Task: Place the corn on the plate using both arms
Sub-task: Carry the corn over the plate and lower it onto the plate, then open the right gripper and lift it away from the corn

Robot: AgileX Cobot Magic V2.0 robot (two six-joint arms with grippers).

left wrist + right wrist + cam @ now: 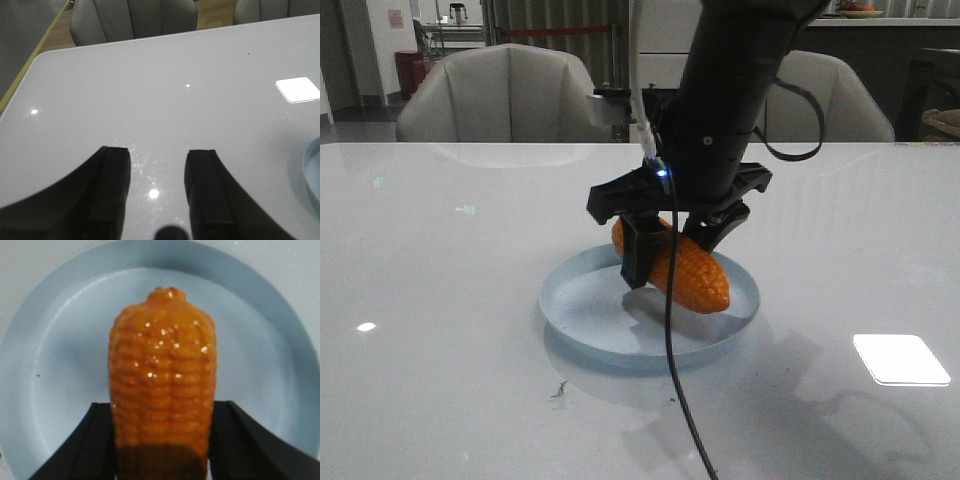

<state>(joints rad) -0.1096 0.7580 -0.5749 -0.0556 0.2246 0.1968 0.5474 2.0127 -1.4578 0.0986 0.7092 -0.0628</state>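
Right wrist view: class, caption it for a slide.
Right gripper holds the orange corn over the pale blue plate.

White table [440,300], grey chairs [505,95] behind.

The plate [650,320] sits on the surface [440,300], near its middle. The corn [685,270] lies over the plate, tilted, its near end low toward the plate's right side. The right hand [675,250] straddles the corn's far part from above. Two chairs [500,95] stand behind the surface. The left hand [157,190] hangs over bare surface, the plate's rim well away from it.
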